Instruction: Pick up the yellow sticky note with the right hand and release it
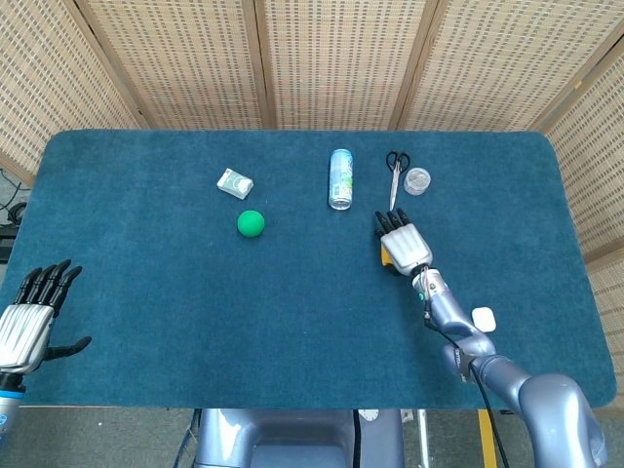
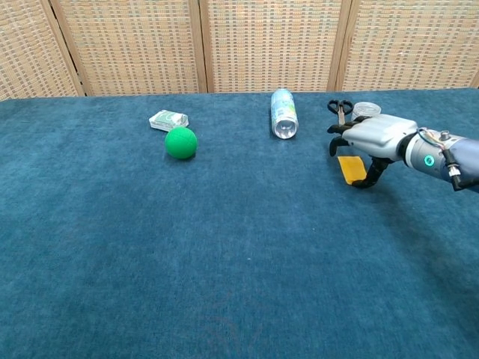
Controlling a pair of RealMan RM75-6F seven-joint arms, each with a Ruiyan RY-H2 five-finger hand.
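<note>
The yellow sticky note (image 2: 350,169) lies flat on the blue table cloth; in the head view only a sliver of the sticky note (image 1: 386,256) shows beside my right hand (image 1: 403,244). In the chest view my right hand (image 2: 374,138) hovers low over the note's right part, palm down, its fingers spread and pointing towards the scissors. Its thumb curls down at the note's right edge. I see nothing held in it. My left hand (image 1: 29,322) is open, fingers apart, over the table's front left corner.
Black-handled scissors (image 1: 394,171) and a small clear jar (image 1: 417,180) lie just beyond the right hand. A bottle (image 1: 340,178) lies on its side to the left of them. Further left are a green ball (image 1: 251,223) and a small box (image 1: 235,183). A white object (image 1: 484,319) sits by the right forearm.
</note>
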